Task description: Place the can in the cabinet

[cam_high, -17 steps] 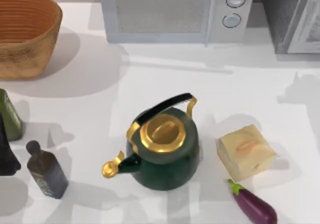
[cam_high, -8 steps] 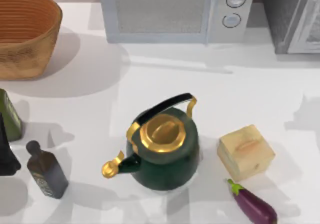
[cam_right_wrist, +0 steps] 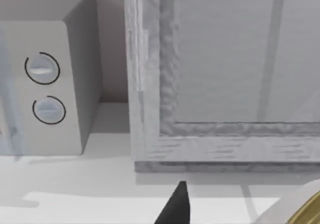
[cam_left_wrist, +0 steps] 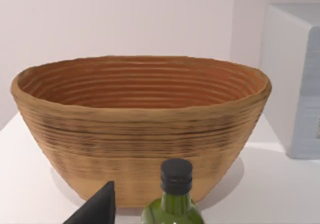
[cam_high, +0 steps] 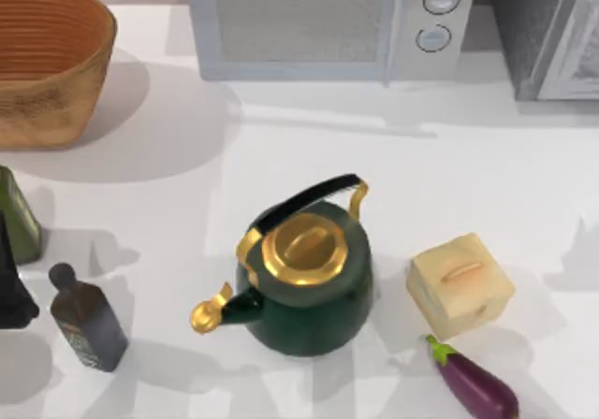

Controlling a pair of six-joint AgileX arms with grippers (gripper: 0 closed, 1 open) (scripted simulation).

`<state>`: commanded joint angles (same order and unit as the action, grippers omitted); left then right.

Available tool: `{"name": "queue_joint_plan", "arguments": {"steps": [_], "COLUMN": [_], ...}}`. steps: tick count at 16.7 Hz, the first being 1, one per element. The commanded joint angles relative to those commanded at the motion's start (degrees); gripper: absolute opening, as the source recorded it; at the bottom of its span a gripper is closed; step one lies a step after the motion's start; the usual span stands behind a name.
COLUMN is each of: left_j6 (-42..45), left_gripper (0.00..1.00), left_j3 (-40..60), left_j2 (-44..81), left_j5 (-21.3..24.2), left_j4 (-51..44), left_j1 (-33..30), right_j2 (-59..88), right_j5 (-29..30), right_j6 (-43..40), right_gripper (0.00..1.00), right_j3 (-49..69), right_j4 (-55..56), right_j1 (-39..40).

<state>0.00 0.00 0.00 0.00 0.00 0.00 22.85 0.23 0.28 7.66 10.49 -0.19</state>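
**Step in hand: bringing the can to the cabinet.**

The large dark-grey speckled cabinet (cam_high: 535, 26) stands at the far right corner of the white table (cam_high: 393, 162), just beside the pale microwave with two round knobs (cam_high: 318, 21). The right wrist view faces its lighter grey framed door panel (cam_right_wrist: 225, 59) squarely, with the right gripper (cam_right_wrist: 176, 206) low in front of it.

A pale curved rim with a yellowish face (cam_right_wrist: 300, 209) cuts into that view's corner. This is probably the small pale round can, carried close to the right gripper.

Procedure, as judged:
- Confirm that the door gives an opening before advancing; the panel looks shut from here.
- Keep the can upright and level with the opening.
- Stay clear of the microwave's side wall.

The left gripper (cam_left_wrist: 97, 209) sits parked at the table's left edge. It faces the woven tan basket (cam_left_wrist: 140, 129), with a green glass bottle (cam_left_wrist: 175, 199) just beside it.

**Not determinable:**
- Whether either gripper's fingers are open, closed or gripping the can: cannot tell.
- The can's body and markings, which are cut off.
- The cabinet's interior and handle.
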Motion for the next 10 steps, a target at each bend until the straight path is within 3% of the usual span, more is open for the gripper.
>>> {"name": "queue_joint_plan", "arguments": {"steps": [5,10], "left_j6": [0.0,0.0], "left_gripper": [1.0,1.0], "left_j3": [0.0,0.0], "left_j2": [0.0,0.0], "left_j5": [0.0,0.0], "left_j4": [0.0,0.0], "left_j1": [0.0,0.0], "right_j2": [-17.8,-22.8], "right_j5": [-0.1,-0.2], "right_j6": [-0.2,-0.3], "right_gripper": [0.0,0.0], "right_j3": [-5.7,-7.7], "right_j4": [-7.7,-10.5], "right_j1": [0.1,0.2]}}
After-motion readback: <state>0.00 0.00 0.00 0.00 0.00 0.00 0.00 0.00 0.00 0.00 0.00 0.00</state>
